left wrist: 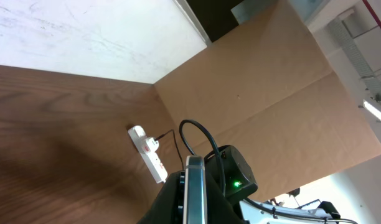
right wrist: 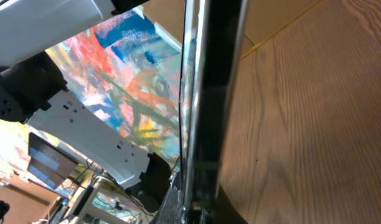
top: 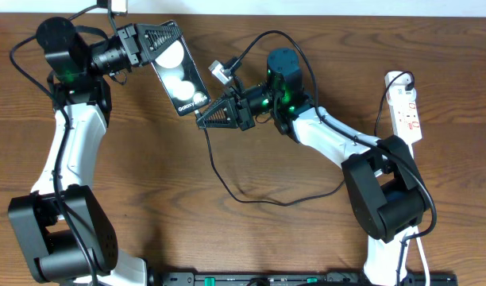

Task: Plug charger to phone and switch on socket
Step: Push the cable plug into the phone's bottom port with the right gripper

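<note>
My left gripper (top: 165, 41) is shut on the upper end of the phone (top: 179, 75) and holds it tilted above the table. The phone's edge shows in the left wrist view (left wrist: 195, 193) between my fingers (left wrist: 195, 214). My right gripper (top: 203, 121) is shut on the plug tip of the charger (top: 227, 189), right at the phone's lower end by the white text. In the right wrist view the phone's dark edge (right wrist: 206, 93) rises straight up from my fingers (right wrist: 193, 208). The joint itself is hidden. The socket (top: 406, 111) lies at the far right and also shows in the left wrist view (left wrist: 147, 153).
The charger's cable loops across the wooden table (top: 148, 175) from the right gripper towards the socket. A white plug (top: 402, 79) sits at the socket's far end. A brown cardboard wall (left wrist: 259, 93) stands behind the table. A small silver piece (top: 219, 70) hangs on the right arm's cable.
</note>
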{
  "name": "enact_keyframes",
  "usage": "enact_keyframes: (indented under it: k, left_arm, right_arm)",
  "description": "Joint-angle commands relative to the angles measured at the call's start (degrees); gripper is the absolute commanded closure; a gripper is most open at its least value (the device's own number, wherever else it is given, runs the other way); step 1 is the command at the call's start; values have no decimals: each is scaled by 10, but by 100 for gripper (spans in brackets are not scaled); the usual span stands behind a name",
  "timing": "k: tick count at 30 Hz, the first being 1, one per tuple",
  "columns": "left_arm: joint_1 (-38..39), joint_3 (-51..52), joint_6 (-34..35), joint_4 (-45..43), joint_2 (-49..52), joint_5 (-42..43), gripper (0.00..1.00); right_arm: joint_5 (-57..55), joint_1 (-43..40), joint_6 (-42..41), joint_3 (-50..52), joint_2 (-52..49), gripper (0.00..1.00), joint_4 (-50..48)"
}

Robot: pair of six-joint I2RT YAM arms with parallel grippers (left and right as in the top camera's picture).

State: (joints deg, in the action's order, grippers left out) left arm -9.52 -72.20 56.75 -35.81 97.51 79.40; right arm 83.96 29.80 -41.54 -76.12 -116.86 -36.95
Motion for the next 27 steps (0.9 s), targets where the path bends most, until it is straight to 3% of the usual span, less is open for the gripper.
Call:
enact_keyframes:
  k: [1, 27]
  left_arm:
    - [3, -7, -7, -3, -5, 0, 92]
    - [3, -7, -16, -3, -5, 23, 93]
  right_arm:
    - [-4, 3, -5, -1, -6, 99, -2]
    - [-16, 6, -6, -1, -6, 99, -28]
